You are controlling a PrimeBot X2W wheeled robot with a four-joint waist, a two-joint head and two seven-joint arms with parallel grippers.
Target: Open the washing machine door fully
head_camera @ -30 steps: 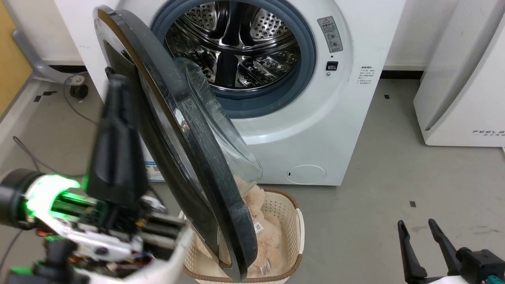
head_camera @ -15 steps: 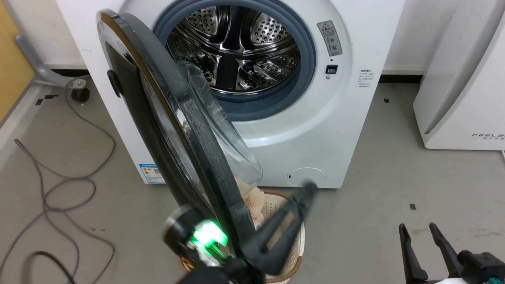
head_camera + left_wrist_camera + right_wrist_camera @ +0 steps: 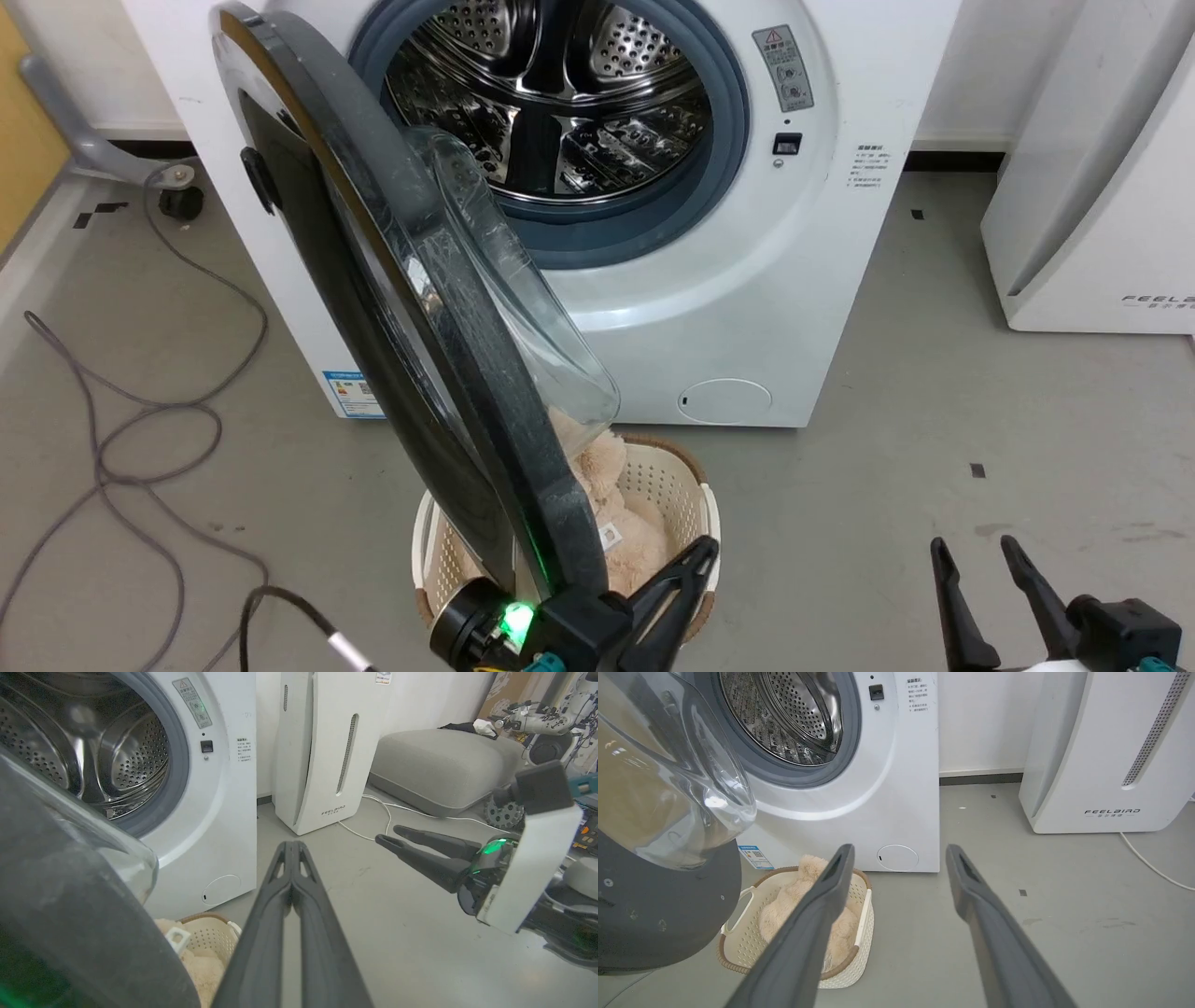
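The washing machine (image 3: 747,280) stands with its steel drum exposed. The washing machine door (image 3: 392,308) hangs swung out on its left hinge, edge-on to me, its glass bowl (image 3: 504,299) facing right. My left gripper (image 3: 702,553) is shut on nothing, low beside the door's free edge and over a basket; whether the arm touches the door I cannot tell. In the left wrist view the shut left gripper (image 3: 292,845) points past the door rim (image 3: 70,914) toward the open floor right of the machine. My right gripper (image 3: 971,546) is open and empty at the lower right, away from the door (image 3: 658,914).
A cream basket (image 3: 695,504) with a beige plush toy (image 3: 607,504) sits on the floor under the door. A white FEELBIRD appliance (image 3: 1092,187) stands to the right. A grey cable (image 3: 140,411) loops over the floor at left. A grey cushion (image 3: 444,765) lies beyond.
My left arm swung from the door's left side down and around to its lower free edge, over the basket. The door's angle looks unchanged. The camera shifted slightly.
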